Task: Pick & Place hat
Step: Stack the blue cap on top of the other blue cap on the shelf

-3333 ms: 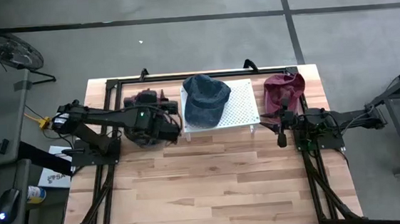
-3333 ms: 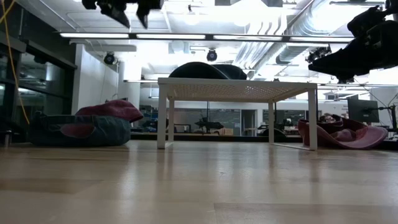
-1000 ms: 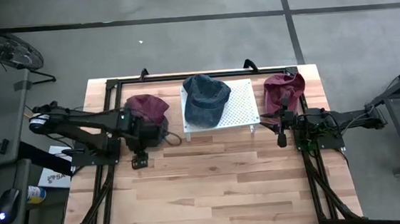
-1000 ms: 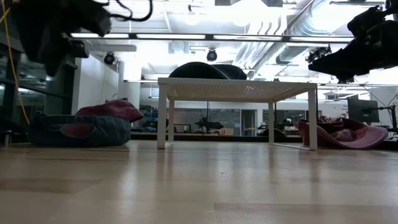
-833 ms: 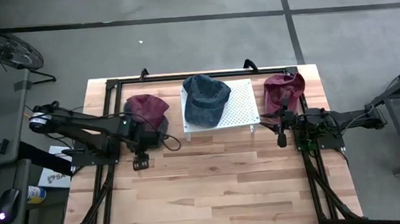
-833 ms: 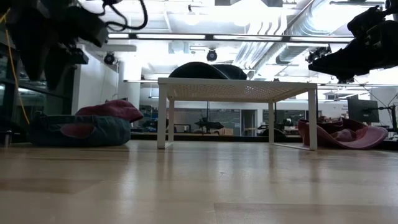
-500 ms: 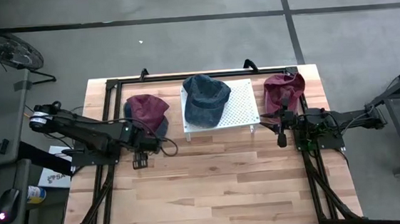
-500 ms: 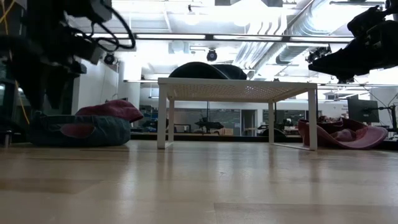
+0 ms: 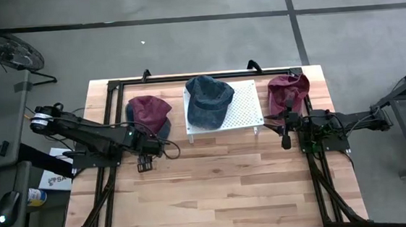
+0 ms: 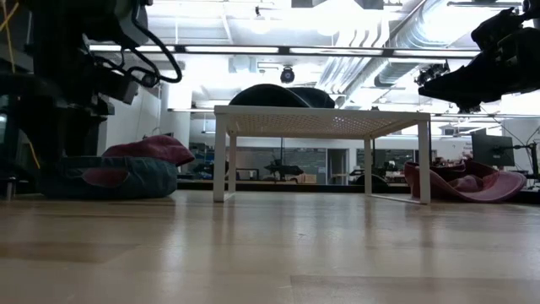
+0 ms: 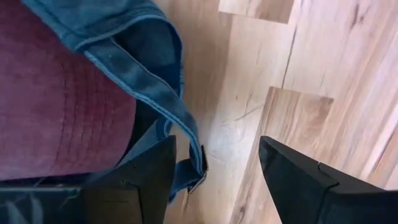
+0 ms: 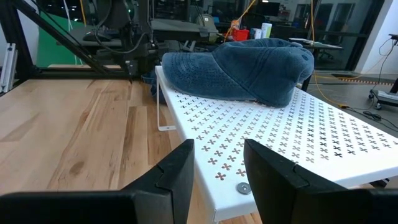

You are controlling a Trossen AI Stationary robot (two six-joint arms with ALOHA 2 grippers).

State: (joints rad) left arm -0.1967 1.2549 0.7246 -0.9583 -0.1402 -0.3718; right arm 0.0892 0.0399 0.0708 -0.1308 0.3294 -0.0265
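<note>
one blue hat (image 9: 209, 98) already sits on the white rack (image 9: 245, 109), while the left gripper (image 9: 146, 164), fingers apart and empty, hangs beside the maroon-and-denim hats (image 9: 148, 112); the right gripper (image 9: 286, 140), parted, waits.

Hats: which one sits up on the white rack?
The blue denim hat, alone on the white perforated rack. The two maroon hats lie on the table, one left and one right.

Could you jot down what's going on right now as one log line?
left gripper: open, empty, beside maroon hat | right gripper: open, empty, waiting | denim hat: on white rack
</note>
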